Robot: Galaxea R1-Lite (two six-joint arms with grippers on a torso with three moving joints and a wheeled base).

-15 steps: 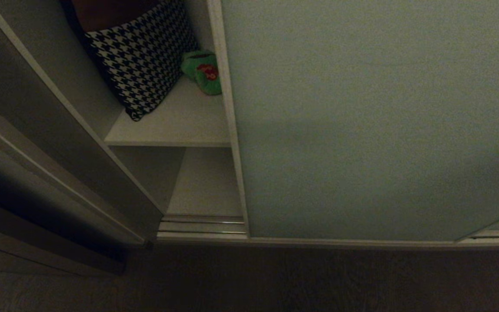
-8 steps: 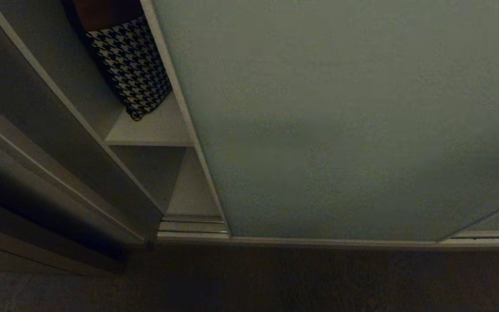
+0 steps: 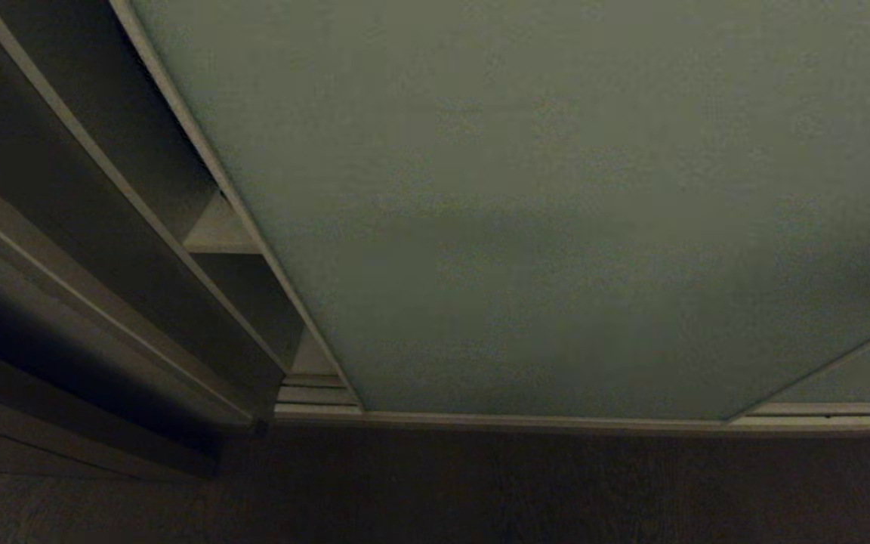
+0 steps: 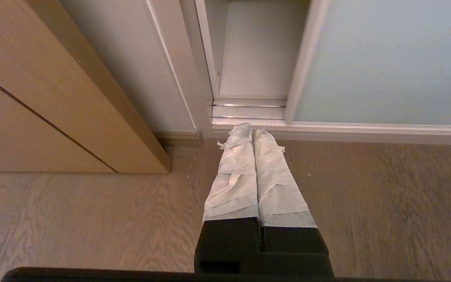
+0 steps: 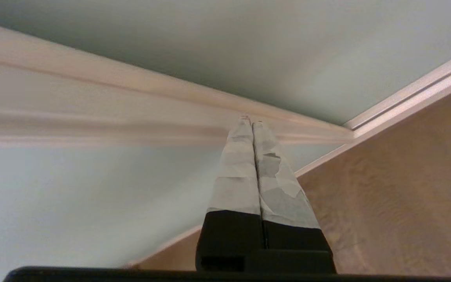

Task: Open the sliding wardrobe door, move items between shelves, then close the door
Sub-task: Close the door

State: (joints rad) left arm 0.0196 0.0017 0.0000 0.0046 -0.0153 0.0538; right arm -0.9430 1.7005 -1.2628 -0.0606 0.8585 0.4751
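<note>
The sliding wardrobe door (image 3: 556,189), a pale grey-green panel, covers nearly all of the wardrobe. Only a narrow gap stays at its left edge, where a sliver of a shelf (image 3: 220,230) shows. The items are hidden behind the door. My right gripper (image 5: 251,119) is shut and empty, its taped tips at the door's beige frame strip (image 5: 92,102); whether they touch it I cannot tell. My left gripper (image 4: 252,131) is shut and empty, parked low over the floor in front of the gap, with the door (image 4: 386,58) beside it.
A dark brown wooden door frame (image 3: 65,264) stands close on the left of the gap, tan in the left wrist view (image 4: 53,98). The metal bottom track (image 4: 249,109) runs along the wardrobe's foot. Wood floor (image 3: 480,491) lies in front.
The door has slid left across the opening, covering the green frog toy and then the houndstooth cloth. The gap has shrunk to a thin strip.
</note>
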